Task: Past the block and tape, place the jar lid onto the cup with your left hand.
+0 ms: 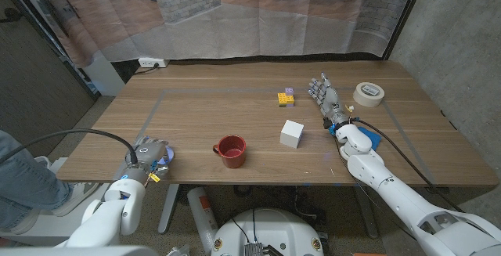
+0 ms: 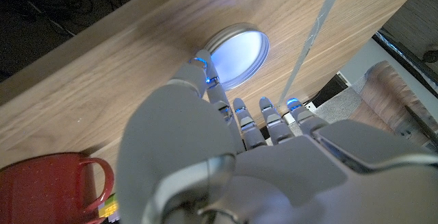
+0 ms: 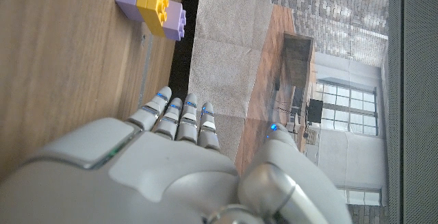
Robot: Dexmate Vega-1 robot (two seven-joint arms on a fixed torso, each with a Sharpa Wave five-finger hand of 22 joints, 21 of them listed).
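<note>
Long wooden table (image 1: 235, 107) spans frame centre. Right grey robot hand (image 1: 326, 99) right of centre, fingers straight, spread, empty. Left grey robot hand (image 1: 149, 156) lower left, fingers spread over round silver jar lid (image 2: 237, 54) near table's front edge. Red ceramic cup (image 1: 232, 151) lower centre. White cube block (image 1: 292, 133) just right. Beige tape roll (image 1: 368, 94) upper right. Yellow-purple toy bricks (image 1: 286, 97) above centre.

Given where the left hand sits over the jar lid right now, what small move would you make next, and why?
Probably lower the left hand and close its fingers around the jar lid. The lid lies flat on the table just beyond the fingertips, not yet gripped, and the red cup waits to its right.
</note>
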